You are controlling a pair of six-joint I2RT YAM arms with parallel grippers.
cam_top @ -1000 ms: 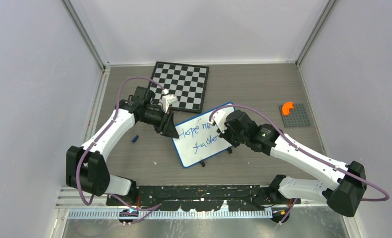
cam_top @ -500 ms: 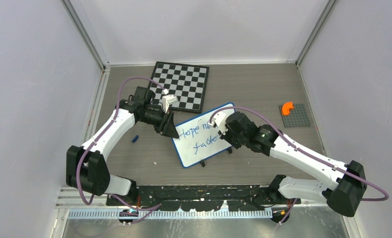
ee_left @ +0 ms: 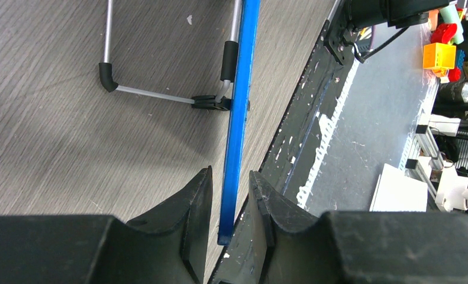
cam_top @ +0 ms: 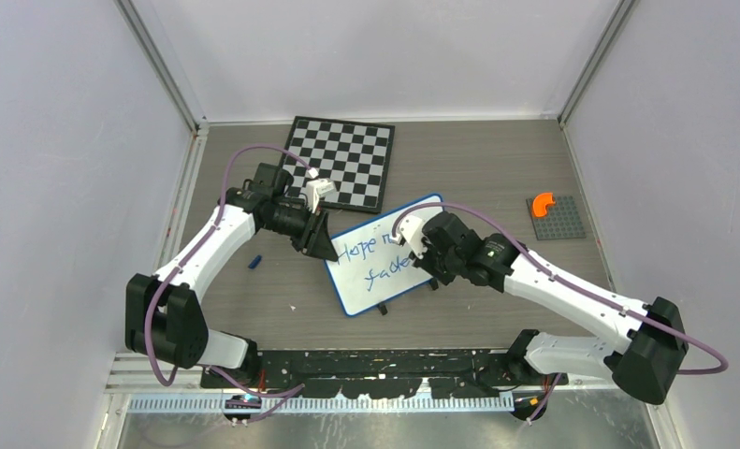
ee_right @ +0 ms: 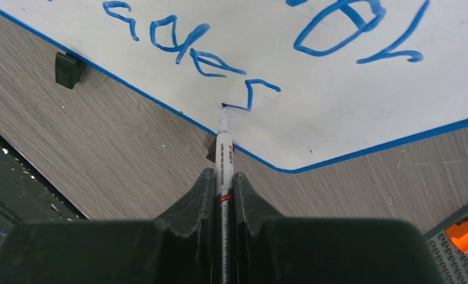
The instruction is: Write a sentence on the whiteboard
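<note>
Here, whiteboard (cam_top: 364,288): lies at an angle in the middle of the bench (cam_top: 478,159), blue-rimmed, just in front of the chessboard (cam_top: 342,159); the left wrist view shows it edge-on, propped on thin metal legs with black feet.
Grey studded plate (cam_top: 560,224): far right of the bench, well apart from the whiteboard, with an orange curved piece (cam_top: 540,204) on its far corner.
Sentence (cam_top: 373,259): blue marker writing in two lines; from above "Hope" and the start of a second word show on the upper line and "fade" on the lower, the rest hidden under the right arm. The right wrist view shows "ades", tilted.
Marker (ee_right: 224,148): white barrel with a red band and small print too fine to read; its tip touches the board at the end of the "s".
Right hand (ee_right: 222,177): fingers together, clamped on the marker.
Left hand (ee_left: 230,177): fingers on either side of the whiteboard's blue rim at its left corner, not gripping it.
Small blue piece (cam_top: 254,262): lies loose on the bench, left of the whiteboard.
</note>
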